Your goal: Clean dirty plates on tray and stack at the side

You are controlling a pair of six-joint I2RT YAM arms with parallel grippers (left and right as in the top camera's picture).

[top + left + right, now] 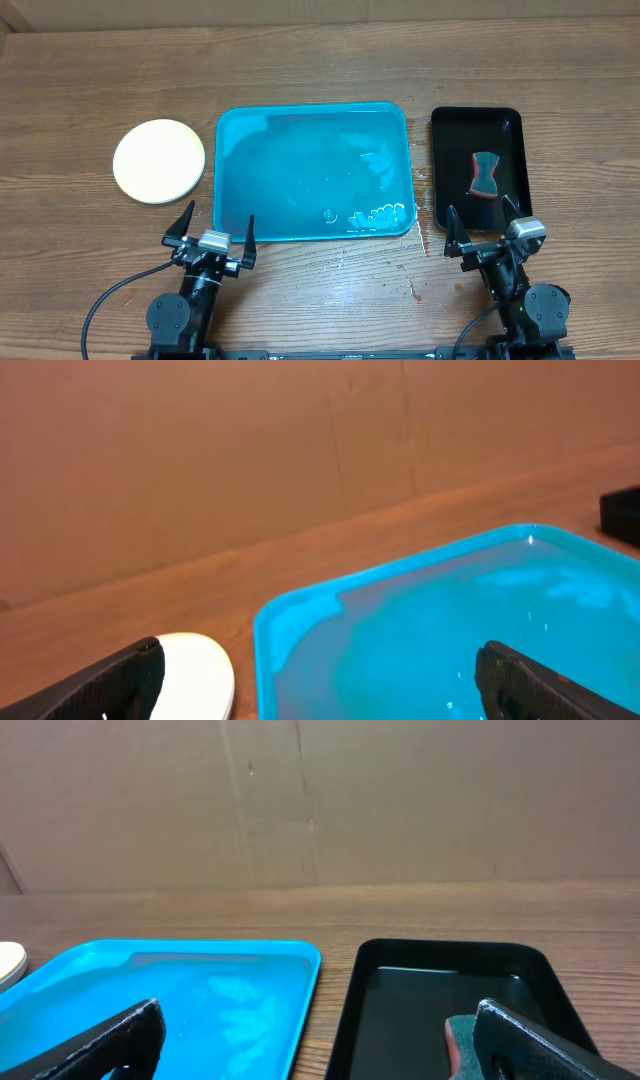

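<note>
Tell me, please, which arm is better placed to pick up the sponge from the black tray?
Right. The right gripper is at the black tray's near edge, jaws open, close to the sponge; the left gripper is across the turquoise tray, by the plate.

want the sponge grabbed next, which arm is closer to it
Right. The right arm sits at the near end of the black tray, jaws open just short of the sponge. The left arm is beyond the blue tray, at its near left corner.
</note>
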